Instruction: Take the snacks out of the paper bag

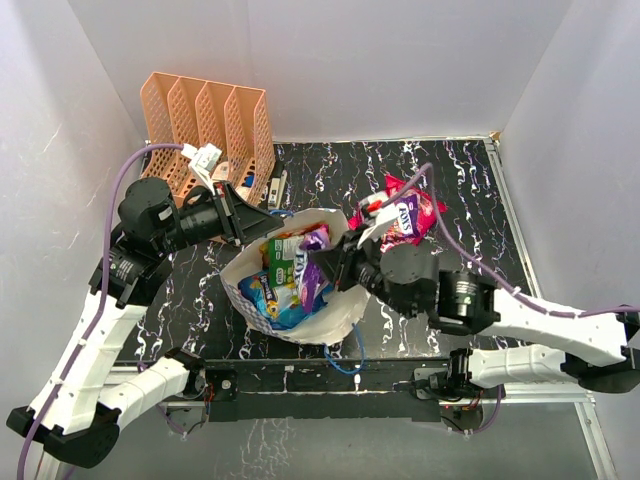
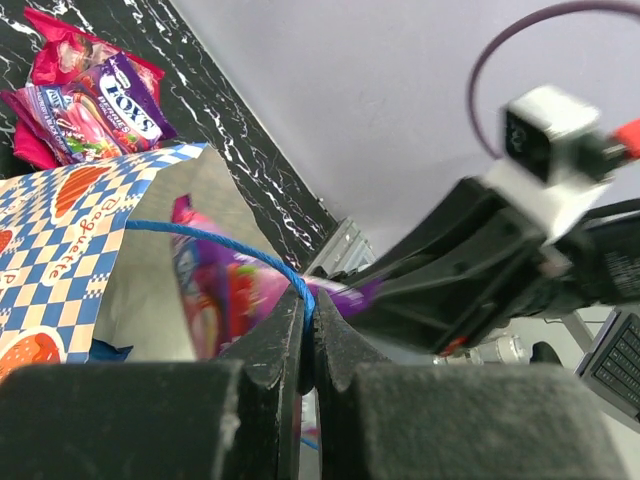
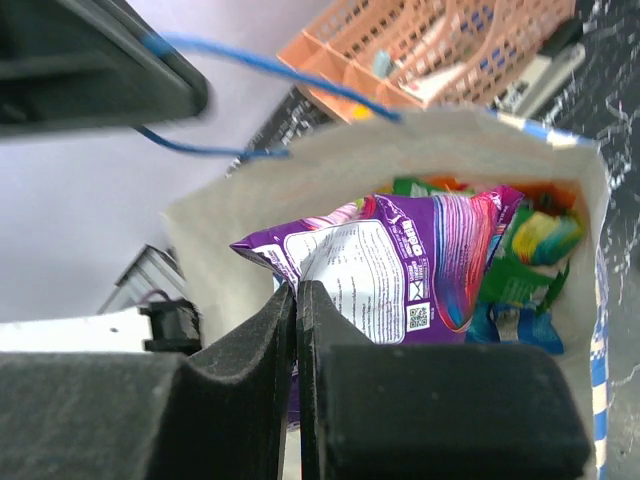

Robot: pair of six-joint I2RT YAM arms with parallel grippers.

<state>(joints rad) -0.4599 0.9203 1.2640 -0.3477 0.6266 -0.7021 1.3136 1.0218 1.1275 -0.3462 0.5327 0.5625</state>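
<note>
A: State of the right gripper (image 3: 297, 292)?
B: Pressed together on one end of the purple pouch (image 3: 400, 265), just inside the mouth of the paper bag (image 3: 250, 215).
A: And the left gripper (image 2: 305, 300)?
B: Clamped on the blue cord handle (image 2: 200, 237) at the bag's rim, on the side toward the peach rack (image 1: 205, 125). Holding the mouth open, by the look of it.
A: Lie of the pouch?
B: Hanging down from the right fingertips into the bag, crosswise to the fingers; pinched at the near end only. Beside it, deeper in the bag, a green pouch (image 3: 545, 235) and a blue pouch (image 3: 510, 325).
A: Way out, then?
B: Probably straight up along that long axis and over the rim, away from the cord side. Worth watching the trailing end against the bag's cream wall.
A: Anything out of the bag so far?
B: Yes, a heap of pouches (image 1: 405, 212) on the table (image 1: 470, 180) just beyond the bag, on the right arm's side. Likely the drop spot for this one as well.
A: Nearer arm?
B: Right, plainly: gripping the pouch at this very moment. Left tied up with the handle, across the bag's mouth from it.
</note>
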